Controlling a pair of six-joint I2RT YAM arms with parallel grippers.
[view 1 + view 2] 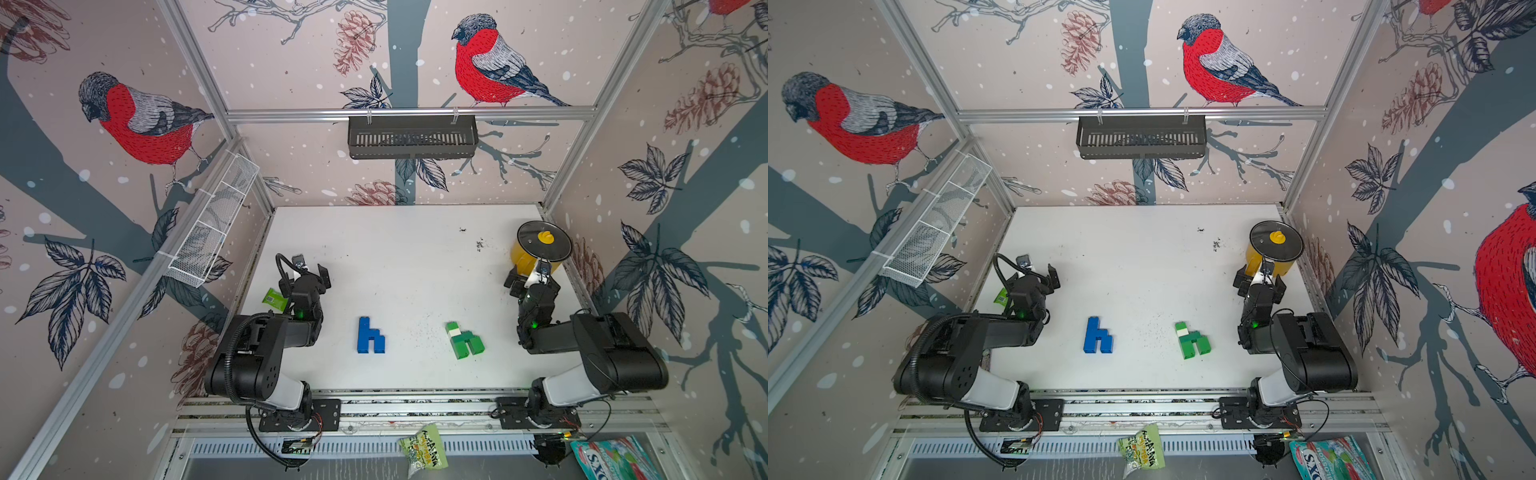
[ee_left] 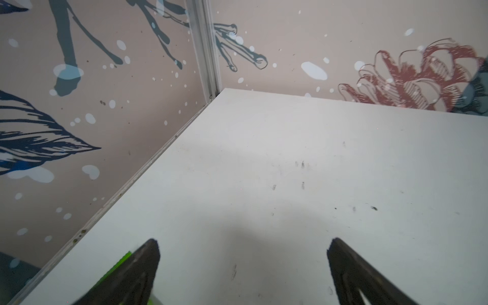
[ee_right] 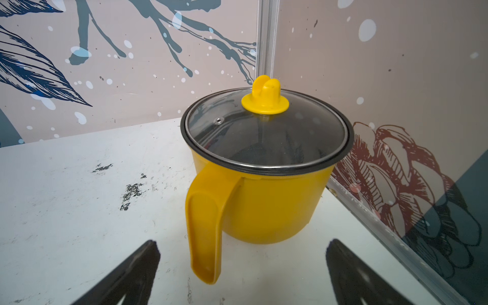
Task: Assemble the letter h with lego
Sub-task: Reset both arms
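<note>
Blue lego h and green-white lego h flat on worktop — left tool, right tool spread, arms folded.

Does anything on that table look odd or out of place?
The green h lies askew, with one white brick in its stem; the blue h sits straight. Dark specks litter the table between them.

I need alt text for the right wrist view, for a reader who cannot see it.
A round yellow pot with a glass lid stands on the white table, its handle toward the camera. The open right gripper holds nothing.
</note>
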